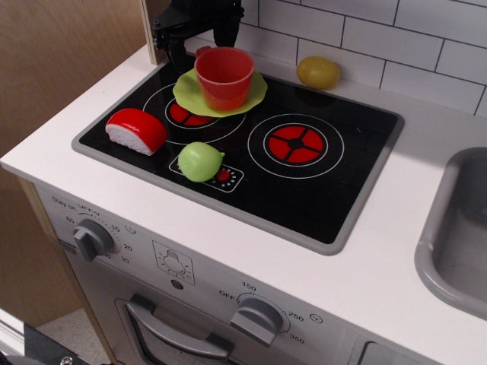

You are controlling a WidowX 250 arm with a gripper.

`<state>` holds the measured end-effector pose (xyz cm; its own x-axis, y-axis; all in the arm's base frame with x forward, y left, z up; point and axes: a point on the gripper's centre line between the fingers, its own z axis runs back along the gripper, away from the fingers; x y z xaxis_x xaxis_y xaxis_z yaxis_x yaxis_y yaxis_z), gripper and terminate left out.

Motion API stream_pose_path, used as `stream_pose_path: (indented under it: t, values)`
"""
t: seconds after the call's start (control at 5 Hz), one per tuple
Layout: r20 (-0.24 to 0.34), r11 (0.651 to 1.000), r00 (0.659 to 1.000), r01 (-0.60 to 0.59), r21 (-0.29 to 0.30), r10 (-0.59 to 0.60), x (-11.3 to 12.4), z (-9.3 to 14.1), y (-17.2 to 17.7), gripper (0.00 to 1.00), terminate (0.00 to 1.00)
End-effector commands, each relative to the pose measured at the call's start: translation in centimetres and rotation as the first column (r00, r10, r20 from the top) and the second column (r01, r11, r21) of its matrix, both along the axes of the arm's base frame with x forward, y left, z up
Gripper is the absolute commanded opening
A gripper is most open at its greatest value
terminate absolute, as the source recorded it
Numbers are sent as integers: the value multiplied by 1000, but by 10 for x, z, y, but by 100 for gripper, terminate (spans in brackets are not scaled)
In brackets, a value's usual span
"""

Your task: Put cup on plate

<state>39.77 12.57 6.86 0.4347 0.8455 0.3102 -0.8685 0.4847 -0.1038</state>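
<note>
The red cup stands upright on the lime-green plate, which lies over the back-left burner of the black stovetop. The cup's small tab handle points toward the back. My black gripper hangs just behind and above the cup at the top edge of the view. Its fingers are spread apart and hold nothing. It is clear of the cup's rim.
A red-and-white domed toy lies at the stove's left edge. A small green ball sits near the stove's front controls. A yellow lemon-like toy rests by the tiled wall. A grey sink is at the right. A wooden panel stands at the left.
</note>
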Motion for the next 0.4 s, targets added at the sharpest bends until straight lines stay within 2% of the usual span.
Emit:
stream_pose_path:
  t: [0.0, 0.2]
  values:
    - [108, 998, 993, 37, 57, -43, 2, 37, 16, 100, 0]
    - [135, 993, 985, 99, 69, -108, -5, 43, 15, 100, 0]
